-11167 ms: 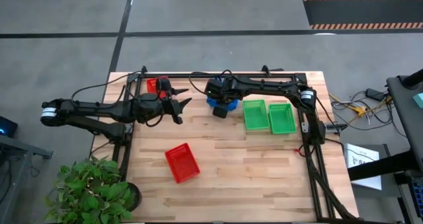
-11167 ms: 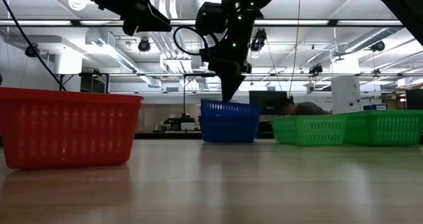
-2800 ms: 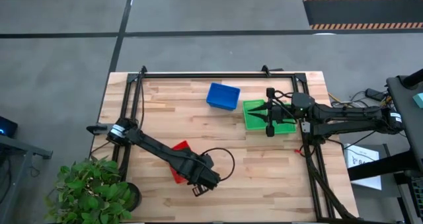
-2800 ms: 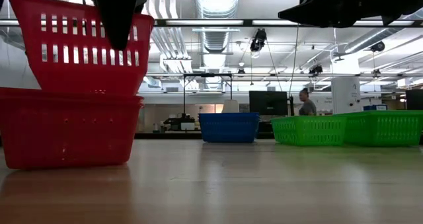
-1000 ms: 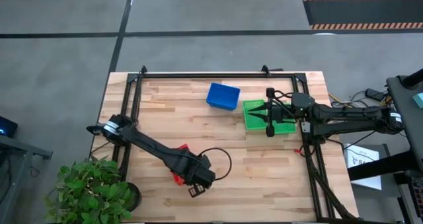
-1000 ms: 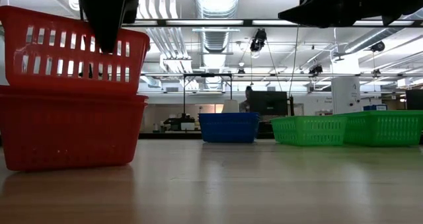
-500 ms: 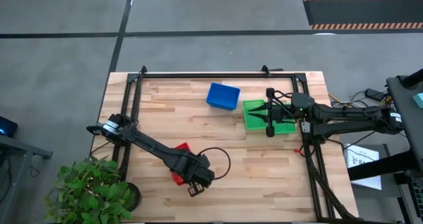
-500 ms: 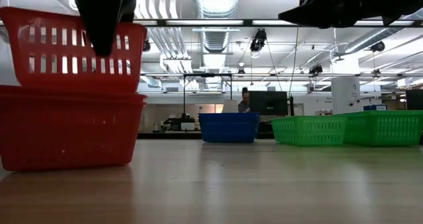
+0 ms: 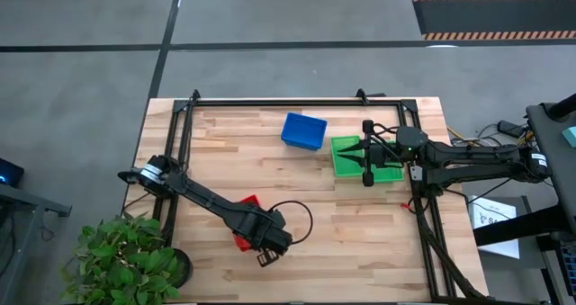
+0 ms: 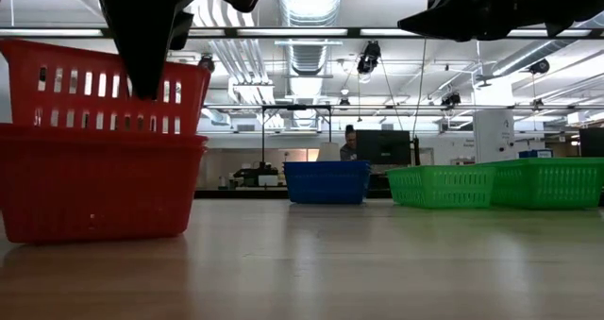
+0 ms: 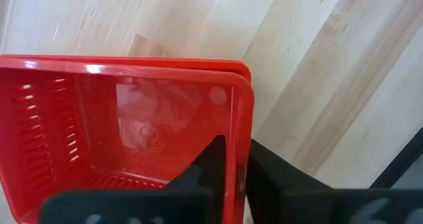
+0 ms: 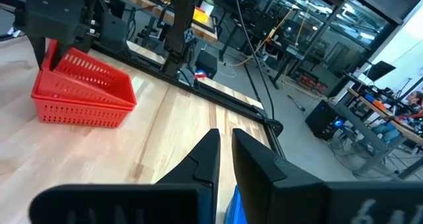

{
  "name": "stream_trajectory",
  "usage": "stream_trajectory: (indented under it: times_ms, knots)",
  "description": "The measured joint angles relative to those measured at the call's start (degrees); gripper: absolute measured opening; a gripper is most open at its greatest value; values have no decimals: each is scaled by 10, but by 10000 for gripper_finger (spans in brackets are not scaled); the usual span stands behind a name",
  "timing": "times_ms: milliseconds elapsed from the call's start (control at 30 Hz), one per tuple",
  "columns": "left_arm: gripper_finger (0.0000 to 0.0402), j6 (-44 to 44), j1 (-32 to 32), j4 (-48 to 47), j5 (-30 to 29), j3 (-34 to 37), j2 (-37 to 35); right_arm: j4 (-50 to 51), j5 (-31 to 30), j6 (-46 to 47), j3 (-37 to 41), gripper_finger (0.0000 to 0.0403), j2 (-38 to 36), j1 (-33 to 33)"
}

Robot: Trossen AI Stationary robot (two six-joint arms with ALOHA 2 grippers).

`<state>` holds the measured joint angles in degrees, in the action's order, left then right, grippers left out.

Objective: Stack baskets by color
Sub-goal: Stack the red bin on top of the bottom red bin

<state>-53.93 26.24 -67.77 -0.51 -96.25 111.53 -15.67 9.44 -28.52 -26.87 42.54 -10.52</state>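
Tightly clamped by the left gripper [image 11: 234, 148]: one short wall of the upper red plastic basket [image 10: 104, 89], with one dark finger inside that wall and the other outside. Hangs a little tilted, partly sunk into a second, matching red plastic basket [image 10: 99, 183] standing flat on the pale wooden table [image 9: 360, 242]. Sits toward the table's front left part, close to the potted green plant [image 9: 126, 260] beside the table. Shows, on both red ones, a rectangular shape, rounded corners, a thick rim and rows of small slots through the sides.

Over at the right gripper [image 12: 225, 135]: jaws drawn almost together, only a slim gap, nothing between them. Hovers above the table's right half, over the first of two bright green slotted plastic baskets [image 10: 442, 185] [image 10: 547, 181] standing side by side. Just beyond, toward the far edge and apart from the green pair: two nested blue slotted plastic baskets [image 9: 303, 130], upright, same form as the rest. In the room behind, a person [image 10: 347, 141] at a dark screen.
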Motion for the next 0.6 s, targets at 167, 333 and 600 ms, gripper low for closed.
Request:
stream_trajectory:
  times_ms: [167,333,600]
  knots:
    - [84,-11,0,0,-3,0,0,1,0,0,0,33,0,0]
    - [127,13,0,0,5,-16,0,2,0,0,0,33,0,0]
    - [136,24,1,-2,6,-32,-14,3,0,0,0,33,0,0]
